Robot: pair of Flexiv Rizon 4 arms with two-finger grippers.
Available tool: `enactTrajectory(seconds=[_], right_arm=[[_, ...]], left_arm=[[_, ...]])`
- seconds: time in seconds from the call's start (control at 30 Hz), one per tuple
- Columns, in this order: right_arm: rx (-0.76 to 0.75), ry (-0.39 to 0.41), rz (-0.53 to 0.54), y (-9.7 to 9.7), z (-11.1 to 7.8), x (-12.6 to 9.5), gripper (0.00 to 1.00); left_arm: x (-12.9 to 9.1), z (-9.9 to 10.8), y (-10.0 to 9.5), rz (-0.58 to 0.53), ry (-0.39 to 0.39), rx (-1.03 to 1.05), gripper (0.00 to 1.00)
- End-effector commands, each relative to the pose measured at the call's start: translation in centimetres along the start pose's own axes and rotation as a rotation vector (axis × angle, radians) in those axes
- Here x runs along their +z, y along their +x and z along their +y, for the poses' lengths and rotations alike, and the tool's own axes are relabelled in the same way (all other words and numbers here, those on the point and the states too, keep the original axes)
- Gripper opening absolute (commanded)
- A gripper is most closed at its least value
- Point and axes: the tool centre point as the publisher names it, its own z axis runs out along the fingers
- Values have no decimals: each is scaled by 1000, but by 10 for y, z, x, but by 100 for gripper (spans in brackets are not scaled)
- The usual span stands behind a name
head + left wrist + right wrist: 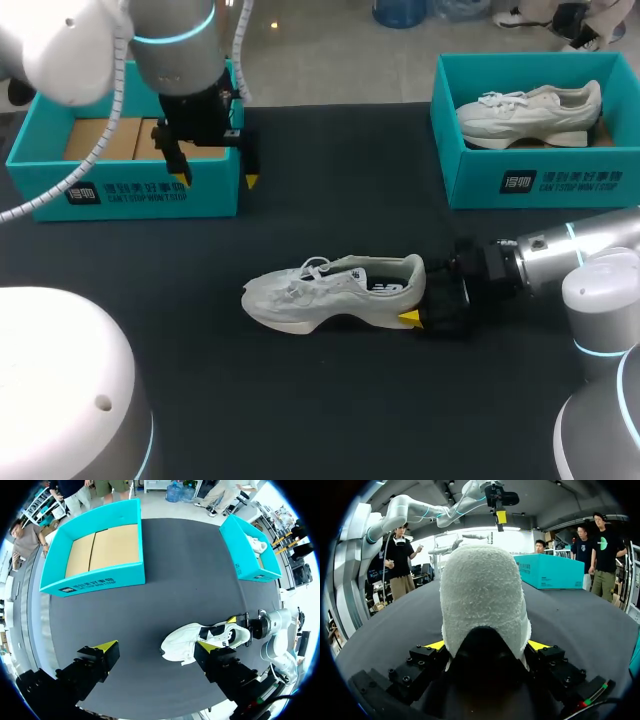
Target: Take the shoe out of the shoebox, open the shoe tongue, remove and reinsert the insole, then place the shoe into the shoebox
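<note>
Heel of the pale grey knit shoe (335,292) sits clamped in the right end effector (428,298), sole down on the black tabletop (330,400); left end effector (215,178) hangs fingers apart, well away.

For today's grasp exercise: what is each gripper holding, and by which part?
The right gripper holds the shoe by its heel; the left gripper holds nothing.

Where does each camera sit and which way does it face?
Head view: above and behind, looking down on the table; both arms show, left gripper near the empty shoebox, right gripper at the shoe.
Left wrist view: high, looking down past its open fingers.
Right wrist view: at table height, looking along the shoe it grips.
All share the shoe.
</note>
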Motion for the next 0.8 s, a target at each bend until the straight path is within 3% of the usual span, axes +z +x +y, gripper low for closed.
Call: enactTrajectory(seconds=[0.03, 0.13, 0.5, 0.8], right_arm=[[0, 1, -2, 1, -3, 4, 0], [0, 1, -2, 1, -3, 4, 0], [0, 1, -2, 1, -3, 4, 0], [0, 1, -2, 1, -3, 4, 0]], left_arm=[[1, 2, -1, 2, 7, -1, 100], [1, 2, -1, 2, 7, -1, 100], [30, 21, 97, -20, -84, 97, 100], [53, 29, 137, -118, -144, 85, 100]])
